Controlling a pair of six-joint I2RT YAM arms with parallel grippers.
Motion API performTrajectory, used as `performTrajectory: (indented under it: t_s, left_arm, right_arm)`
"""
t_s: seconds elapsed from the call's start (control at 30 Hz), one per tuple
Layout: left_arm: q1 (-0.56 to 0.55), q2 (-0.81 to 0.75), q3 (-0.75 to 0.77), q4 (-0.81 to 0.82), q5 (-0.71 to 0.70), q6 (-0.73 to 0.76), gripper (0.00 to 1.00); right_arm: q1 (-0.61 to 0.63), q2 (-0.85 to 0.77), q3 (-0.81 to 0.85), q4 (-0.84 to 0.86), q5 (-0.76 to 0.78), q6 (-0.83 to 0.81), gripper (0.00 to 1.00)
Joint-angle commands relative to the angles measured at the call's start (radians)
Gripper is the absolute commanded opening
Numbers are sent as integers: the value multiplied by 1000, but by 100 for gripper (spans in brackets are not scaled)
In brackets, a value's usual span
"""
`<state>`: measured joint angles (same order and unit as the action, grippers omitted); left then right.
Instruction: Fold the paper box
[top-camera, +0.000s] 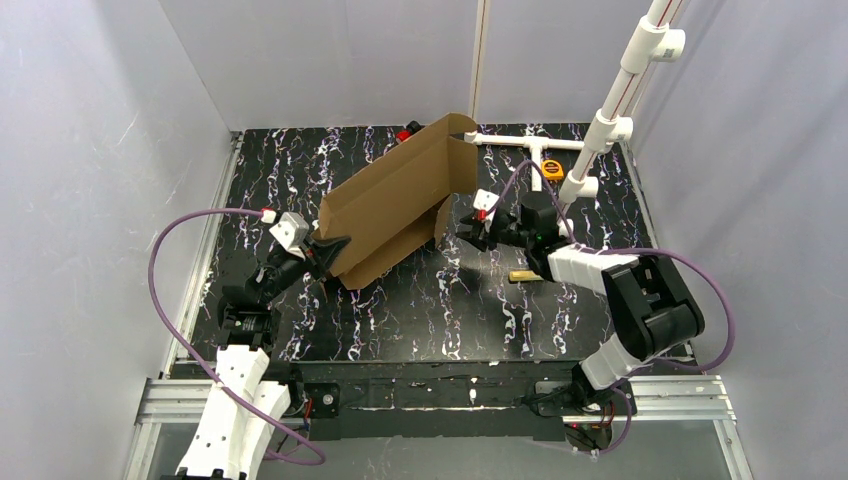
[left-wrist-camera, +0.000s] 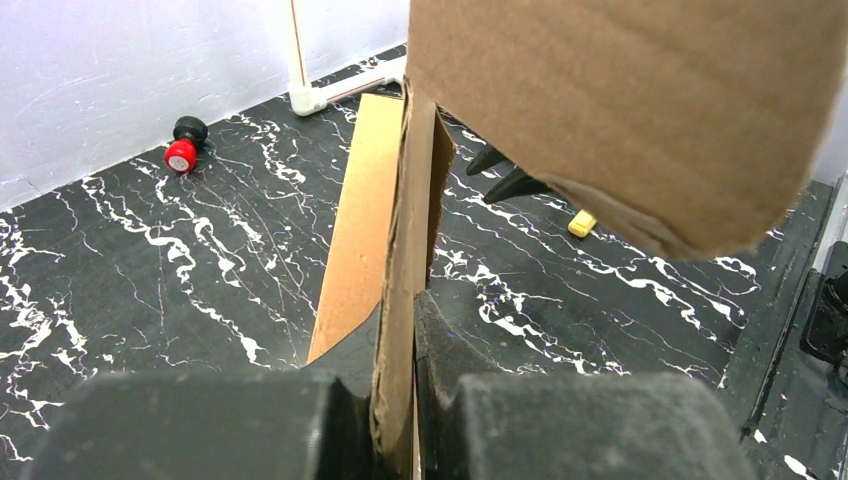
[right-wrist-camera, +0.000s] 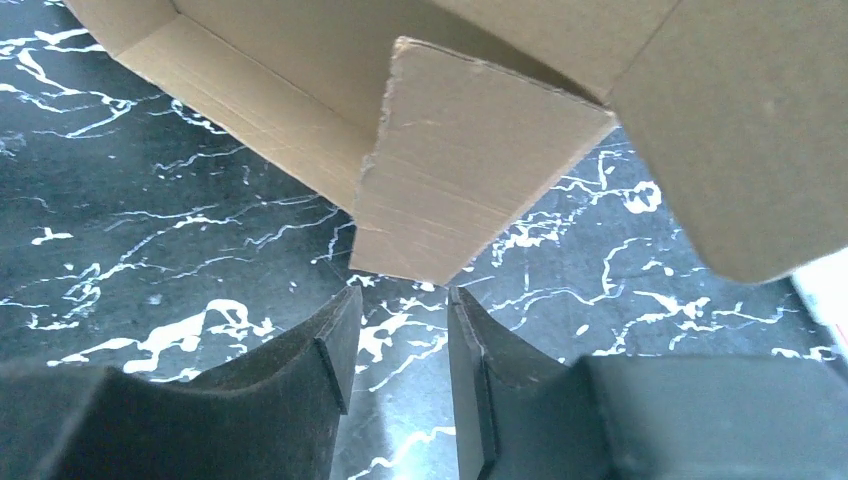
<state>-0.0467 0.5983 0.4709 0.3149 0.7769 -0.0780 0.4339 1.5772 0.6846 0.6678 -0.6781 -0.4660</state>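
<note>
The paper box (top-camera: 395, 205) is a brown corrugated cardboard sheet, partly folded, standing tilted on the black marbled table. My left gripper (top-camera: 330, 245) grips its near left corner. In the left wrist view the two fingers are shut (left-wrist-camera: 400, 310) on a thin cardboard edge, with a large panel (left-wrist-camera: 620, 100) hanging above. My right gripper (top-camera: 462, 228) sits at the box's right end. In the right wrist view it is open (right-wrist-camera: 403, 295) with nothing between the fingers, and a small side flap (right-wrist-camera: 470, 190) hangs just beyond the tips.
A red-capped object (top-camera: 407, 131) lies at the back behind the box. White pipe fittings (top-camera: 530, 143) and a yellow tape measure (top-camera: 552, 169) lie at the back right, under a slanted white pipe (top-camera: 620, 90). A small yellow piece (top-camera: 524, 275) lies near the right arm.
</note>
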Motion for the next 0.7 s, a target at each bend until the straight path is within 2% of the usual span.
performTrajectory:
  t_s: [0.0,0.17,0.27,0.33,0.6,0.67]
  left_arm:
    - [6,3,-5,-59,-16,23,0]
    - [7,6,-5,-59,-19,27,0]
    - [6,5,-5,-59,-23,28,0]
    - [7,3,-5,-59,-25,27,0]
    - [6,5,0,-64,-25,24,0]
    - [7,11,1,-63,-21,25,0]
  right_arm:
    - [-11,-40,65,-128,24,-74,46]
    - [-5,8,40,84,166,60,64]
    - [1,66,3,308,200,116,78]
    - [7,123,-5,458,224,154,84]
    - [17,319,23,870,190,338,88]
    - [21,350,32,907,175,347,89]
